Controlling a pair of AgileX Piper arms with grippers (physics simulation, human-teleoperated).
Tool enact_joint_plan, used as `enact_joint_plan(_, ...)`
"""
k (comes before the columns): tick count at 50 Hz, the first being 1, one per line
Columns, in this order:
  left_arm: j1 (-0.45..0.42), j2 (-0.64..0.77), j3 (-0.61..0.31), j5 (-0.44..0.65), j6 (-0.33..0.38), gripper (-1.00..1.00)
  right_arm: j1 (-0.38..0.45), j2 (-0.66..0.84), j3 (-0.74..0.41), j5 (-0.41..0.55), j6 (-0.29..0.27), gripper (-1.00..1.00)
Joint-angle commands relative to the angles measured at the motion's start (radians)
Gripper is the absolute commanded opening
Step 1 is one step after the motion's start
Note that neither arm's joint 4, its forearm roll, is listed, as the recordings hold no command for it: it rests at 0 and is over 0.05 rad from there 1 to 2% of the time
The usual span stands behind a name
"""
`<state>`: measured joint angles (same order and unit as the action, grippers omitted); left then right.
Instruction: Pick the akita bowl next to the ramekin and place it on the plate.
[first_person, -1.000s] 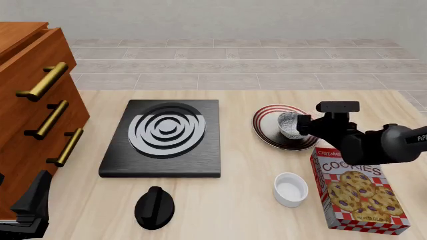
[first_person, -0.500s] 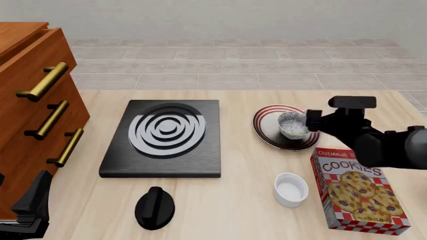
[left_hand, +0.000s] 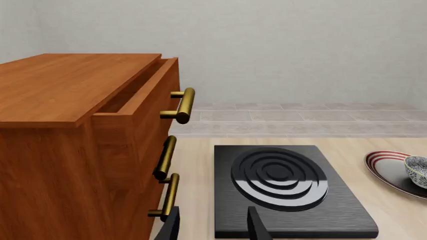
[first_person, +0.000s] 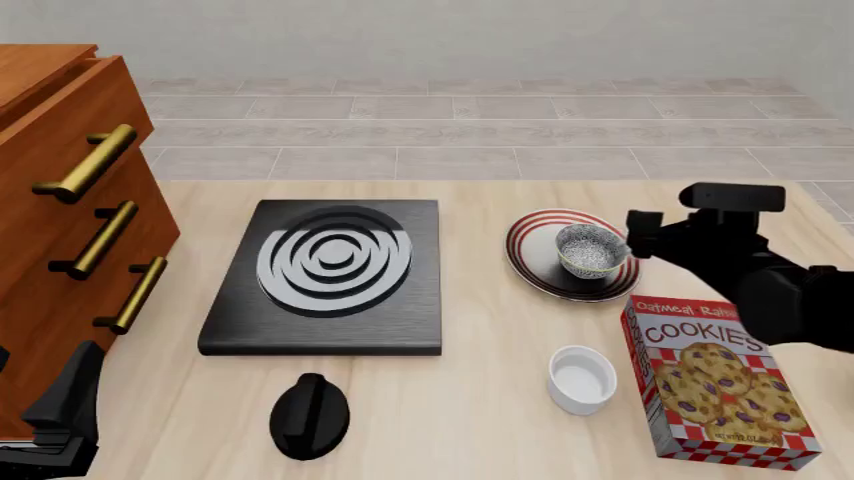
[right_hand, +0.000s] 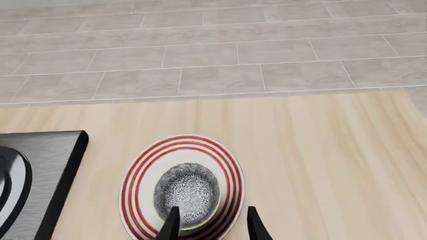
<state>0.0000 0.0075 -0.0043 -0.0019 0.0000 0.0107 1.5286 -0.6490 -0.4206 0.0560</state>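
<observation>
The speckled grey akita bowl (first_person: 589, 250) sits upright on the red-ringed plate (first_person: 534, 226), right of the stove. My right gripper (first_person: 633, 236) hovers just right of the bowl, open and holding nothing. In the right wrist view its fingertips (right_hand: 172, 222) frame the near rim of the plate (right_hand: 137, 172), and the akita bowl (right_hand: 187, 193) lies just beyond them. The white ramekin (first_person: 582, 378) stands alone nearer the front. My left gripper (first_person: 60, 418) rests open at the front left corner, its fingers (left_hand: 257, 226) pointing at the stove. The left wrist view also catches the plate (left_hand: 383, 161) and akita bowl (left_hand: 418, 170).
A black stove (first_person: 331, 272) with white rings fills the table's middle, and its black knob (first_person: 310, 415) is in front of it. A wooden drawer cabinet (first_person: 67, 230) stands at the left, top drawer ajar. A cookie box (first_person: 714, 382) lies at the front right, under my right arm.
My right gripper has drawn back to the right, away from the akita bowl, which stays on the plate. The left arm has not moved.
</observation>
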Motion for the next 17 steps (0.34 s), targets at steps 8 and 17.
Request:
enact_joint_plan(8, 0.0, 0.0, 0.0, 0.0, 0.0, 1.0, 0.004, -0.112, 0.047, 0.047, 0.024, 1.0)
enact_joint_plan(17, 0.0, 0.0, 0.0, 0.0, 0.0, 1.0, 0.001, -0.173, 0.069, 0.077, 0.038, 1.0)
